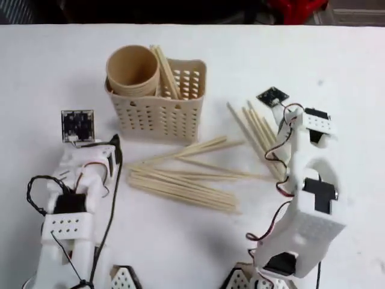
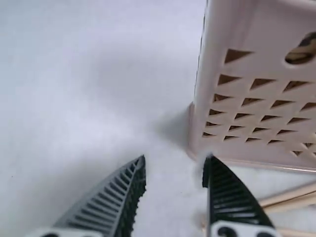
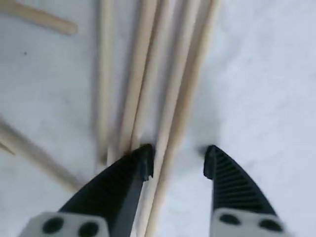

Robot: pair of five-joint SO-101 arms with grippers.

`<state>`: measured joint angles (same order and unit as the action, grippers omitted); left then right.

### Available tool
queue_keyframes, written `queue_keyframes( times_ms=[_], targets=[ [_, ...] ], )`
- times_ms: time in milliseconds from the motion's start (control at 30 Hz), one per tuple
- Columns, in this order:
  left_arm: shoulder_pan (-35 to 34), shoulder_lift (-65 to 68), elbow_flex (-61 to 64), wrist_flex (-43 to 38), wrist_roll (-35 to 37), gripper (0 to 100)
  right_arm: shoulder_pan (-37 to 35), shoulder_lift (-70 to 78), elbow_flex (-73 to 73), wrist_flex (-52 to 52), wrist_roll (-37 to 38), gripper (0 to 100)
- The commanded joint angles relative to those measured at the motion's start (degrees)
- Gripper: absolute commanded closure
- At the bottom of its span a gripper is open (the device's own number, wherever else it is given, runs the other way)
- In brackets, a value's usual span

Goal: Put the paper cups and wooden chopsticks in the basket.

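**Both grippers open, cups already in the basket, most chopsticks lying loose**

The basket (image 1: 159,117) is standing on the tabletop (image 1: 337,72) toward the far edge, left of the middle. The paper cups (image 1: 131,67) are sitting stacked in its left part, and a few upright chopsticks (image 1: 167,75) are leaning just beside them inside.

The loose chopsticks (image 1: 180,183) are lying in a long bundle across the middle of the tabletop, near the basket's front wall. The fanned chopsticks (image 1: 255,129) are lying apart from them, toward the right edge.

The left arm (image 1: 69,208) is stretching low from the near left corner toward the basket. The left gripper (image 2: 173,165) is pointing down at the tabletop by the basket's near left bottom corner. Its jaws are standing well apart and are gripping nothing. One fingertip is sitting just beside the basket's base; I cannot tell whether it is touching.

The right arm (image 1: 304,198) is rising from the near edge on the right, with its wrist bending down over the fanned chopsticks. The right gripper (image 3: 178,154) is spreading wide and straddling them. One or two sticks are running between the jaws, the rest passing beside one jaw, and the jaws are not clamping on any.
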<state>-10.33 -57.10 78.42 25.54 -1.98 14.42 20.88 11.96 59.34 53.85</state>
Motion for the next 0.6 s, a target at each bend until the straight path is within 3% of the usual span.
queue_keyframes(
  times_ms=[0, 200, 567],
  targets=[
    [0.4, -1.1, -0.18, -1.32, -0.7, 80, 1.1, 2.33, -3.25, -0.48, 0.44, 83.0],
    [0.4, -1.1, -0.18, -1.32, -0.7, 80, 2.24, 2.95, -7.74, 3.03, -0.97, 97.4],
    [0.4, -1.1, -0.18, -1.32, -0.7, 80, 2.15, 2.95, -21.45, 17.36, -5.8, 98.1]
  ],
)
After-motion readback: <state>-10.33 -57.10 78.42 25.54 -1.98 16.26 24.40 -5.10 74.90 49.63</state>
